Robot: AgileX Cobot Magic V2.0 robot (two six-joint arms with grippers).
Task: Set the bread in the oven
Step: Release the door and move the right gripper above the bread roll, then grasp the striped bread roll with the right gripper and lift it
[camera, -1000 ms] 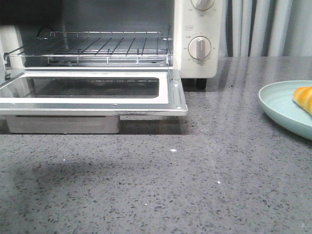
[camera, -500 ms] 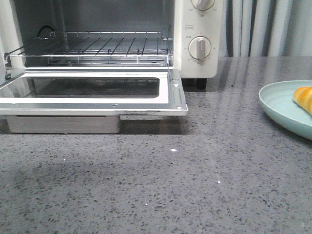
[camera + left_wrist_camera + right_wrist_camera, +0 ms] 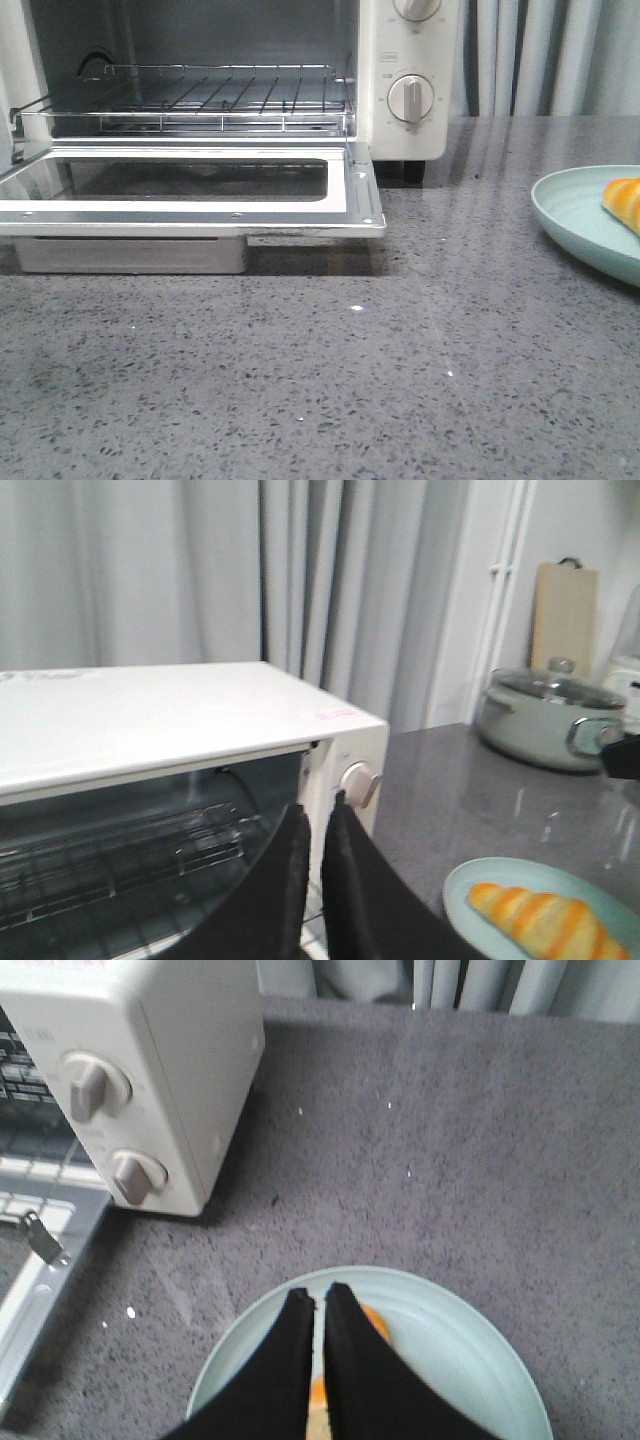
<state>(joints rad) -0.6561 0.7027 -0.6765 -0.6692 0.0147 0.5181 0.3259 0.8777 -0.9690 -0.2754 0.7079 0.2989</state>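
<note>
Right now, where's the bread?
The bread lies on the pale green plate at the far right of the front view, on the grey counter, well right of the open oven; the right gripper hovers over it.

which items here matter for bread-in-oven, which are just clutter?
Job:
- bread, lying on the plate
- oven, door down, wire rack bare
- plate, light green
- right hand, above the bread

Clutter:
- lidded pot
- cutting board against the wall
- curtains

Both grippers, left and right, show plain matte-black tapered jaws.
</note>
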